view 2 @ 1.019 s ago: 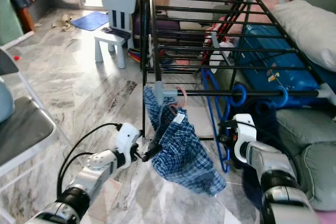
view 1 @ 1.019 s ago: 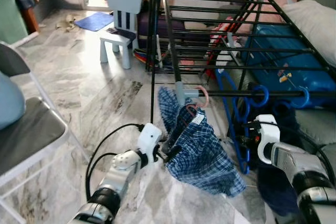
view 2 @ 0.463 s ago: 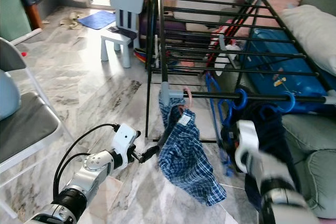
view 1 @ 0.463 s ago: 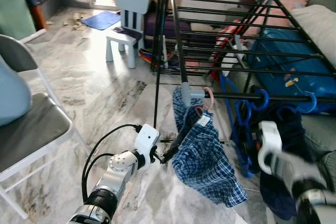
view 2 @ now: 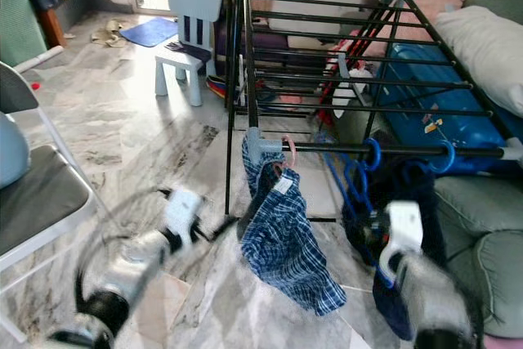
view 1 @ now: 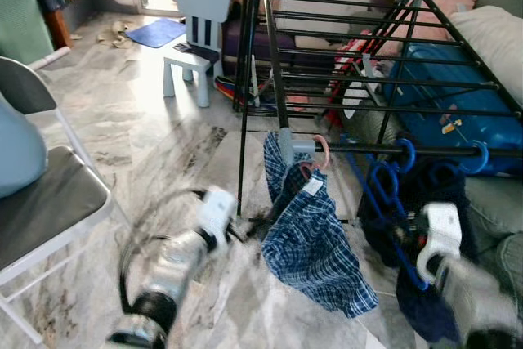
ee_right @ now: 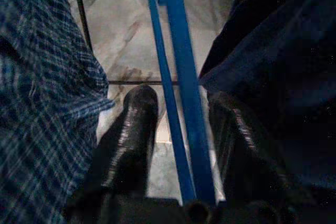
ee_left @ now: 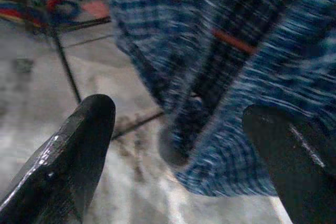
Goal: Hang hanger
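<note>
While the right gripper (ee_right: 176,124) has the blue hanger (ee_right: 181,93) between its open fingers beside dark navy cloth (view 1: 425,194), the left gripper (ee_left: 178,145) is spread wide, released, facing the plaid shirt (view 1: 315,239). That shirt hangs on a pink hanger (view 1: 321,151) from the drying rack (view 1: 359,46).

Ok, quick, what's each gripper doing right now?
Left gripper: open, empty, facing the plaid shirt.
Right gripper: fingers astride the blue hanger; not closed on it.

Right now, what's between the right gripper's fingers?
In the right wrist view, the blue hanger runs through the gap between the right gripper's fingers, with the dark navy garment beside it and bare marble floor behind.
</note>
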